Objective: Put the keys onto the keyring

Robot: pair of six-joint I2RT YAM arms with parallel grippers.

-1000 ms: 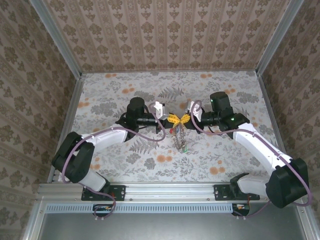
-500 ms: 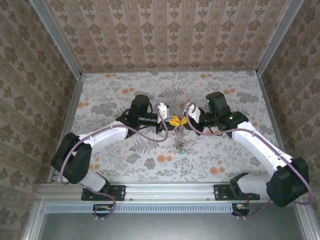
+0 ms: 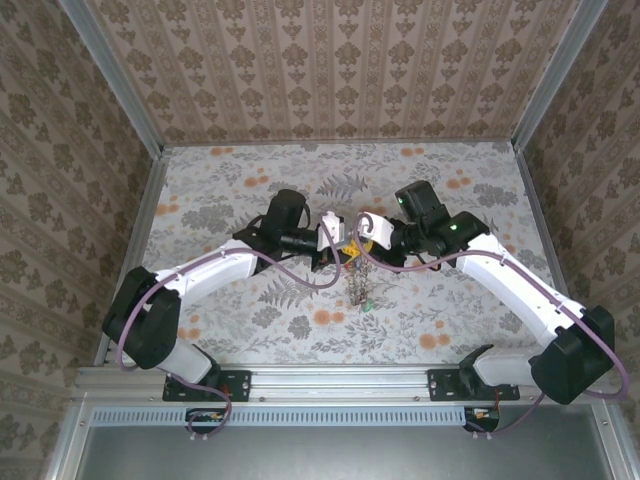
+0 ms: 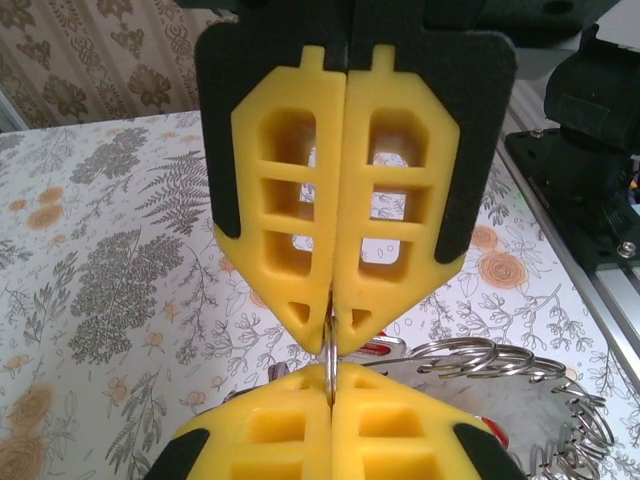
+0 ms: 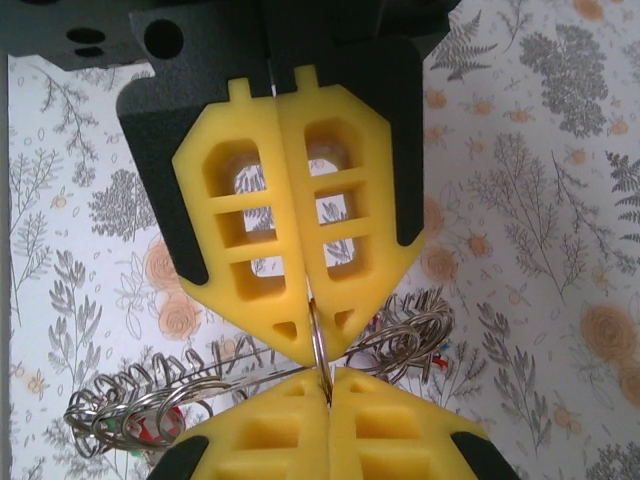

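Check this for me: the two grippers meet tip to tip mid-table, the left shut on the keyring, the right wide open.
Not the last part. The right wrist view shows the right gripper shut too, pinching the keyring. The rest holds: left gripper shut on it, tip to tip.

The table point(image 3: 220, 200) is covered edge to edge in a pale sheet printed with grey ferns, leaves and orange blossoms, with a metal rail point(image 3: 345, 380) along its near edge. The keys point(image 3: 359, 288) hang bunched over its middle; whether their tips touch the sheet cannot be told
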